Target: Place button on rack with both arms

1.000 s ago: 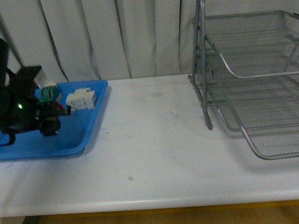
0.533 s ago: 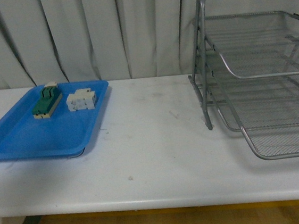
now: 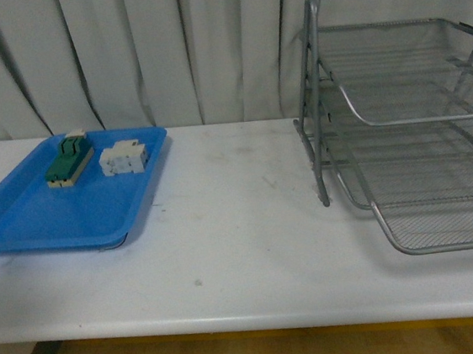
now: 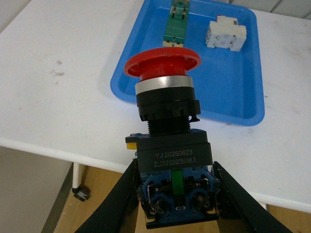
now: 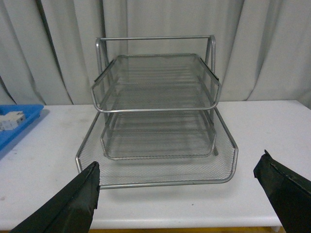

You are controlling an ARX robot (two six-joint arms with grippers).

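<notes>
In the left wrist view the button [image 4: 167, 121], red mushroom cap on a black and blue body, fills the middle, held above the table edge. My left gripper [image 4: 176, 199] is shut on its blue base, one black finger on each side. The silver wire rack [image 3: 409, 125] stands at the right of the table in the front view, and its two tiers face the right wrist camera as the rack [image 5: 158, 111]. My right gripper [image 5: 177, 194] is open, fingers wide apart, in front of the rack's lowest tier and apart from it. Neither arm shows in the front view.
A flat blue tray [image 3: 29, 220] lies at the table's left with a green block [image 3: 67, 161] and a white block [image 3: 123, 158] at its far end. The tray [image 4: 243, 82] also lies beyond the button in the left wrist view. Grey curtains hang behind.
Earlier my left arm hung over the blue tray in the front view; it has since left that view. The camera has shifted slightly. The blocks stay in the tray.
</notes>
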